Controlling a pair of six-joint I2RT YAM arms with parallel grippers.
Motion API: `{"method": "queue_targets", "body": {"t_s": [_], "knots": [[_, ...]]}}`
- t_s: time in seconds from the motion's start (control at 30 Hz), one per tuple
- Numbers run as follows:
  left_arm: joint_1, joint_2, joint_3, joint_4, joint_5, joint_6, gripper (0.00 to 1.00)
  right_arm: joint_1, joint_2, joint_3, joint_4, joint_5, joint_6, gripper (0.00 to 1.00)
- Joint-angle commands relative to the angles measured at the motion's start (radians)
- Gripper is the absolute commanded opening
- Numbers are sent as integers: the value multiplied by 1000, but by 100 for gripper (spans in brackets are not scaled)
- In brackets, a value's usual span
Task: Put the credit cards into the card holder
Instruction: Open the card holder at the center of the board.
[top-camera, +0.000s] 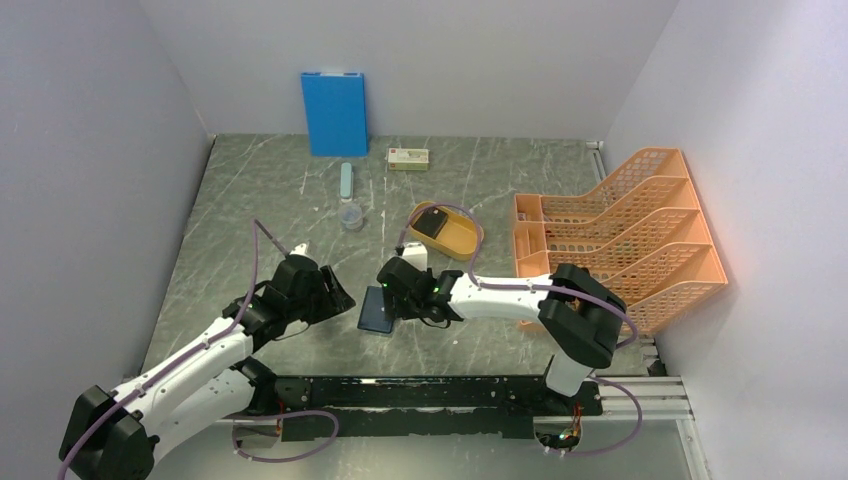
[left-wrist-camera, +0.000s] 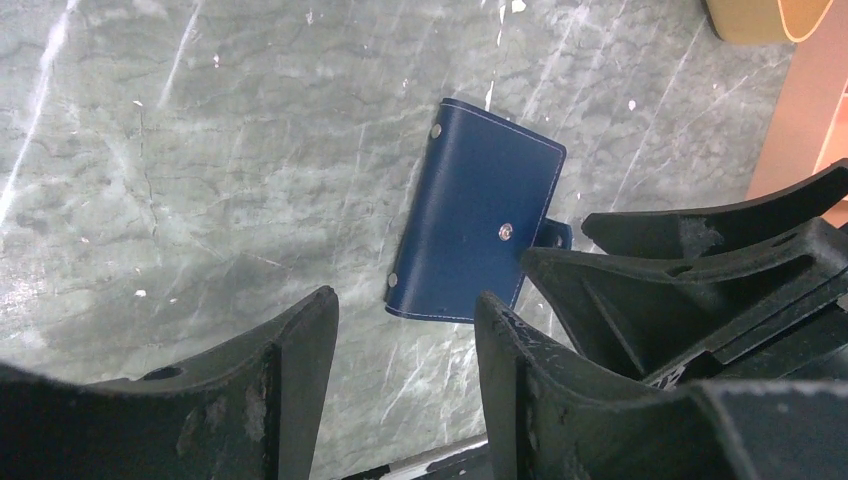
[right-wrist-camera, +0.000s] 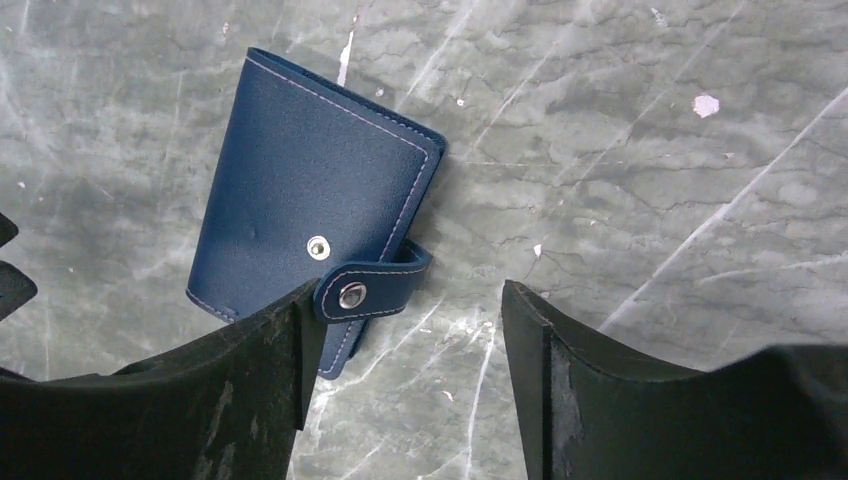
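In the overhead view you get soft, even light from above. The pale walls read bright and the grey marbled table (top-camera: 250, 200) reads dimmer, with slight grain throughout. The orange rack (top-camera: 640, 230) at the table's right edge throws a faint warm tint onto the wall beside it. Both wrist views are sharp on the table. The card holder (right-wrist-camera: 300, 190) is crisp down to its stitching and has a soft shadow beside it. The left gripper's fingers (left-wrist-camera: 250, 400) and the right gripper's fingers (right-wrist-camera: 200, 400) look dark and slightly soft along the bottom edge.
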Motion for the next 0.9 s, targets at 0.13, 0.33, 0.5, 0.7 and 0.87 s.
{"method": "queue_targets", "body": {"t_s": [0.13, 0.33, 0.5, 0.7, 0.87], "knots": [[6, -3, -20, -2, -13, 14, 57, -15, -5, 1, 6, 56, 5, 52], [6, 10, -27, 24, 2, 21, 57, -39, 3, -8, 35, 31, -12, 36], [6, 32, -24, 61, 42, 56, 57, -61, -13, -34, 71, -3, -28, 14], [4, 51, -33, 181, 176, 139, 68, -77, -120, -96, 111, -26, -47, 0], [-18, 112, -37, 266, 229, 148, 74, -97, -205, -127, 121, -63, -72, 0]]}}
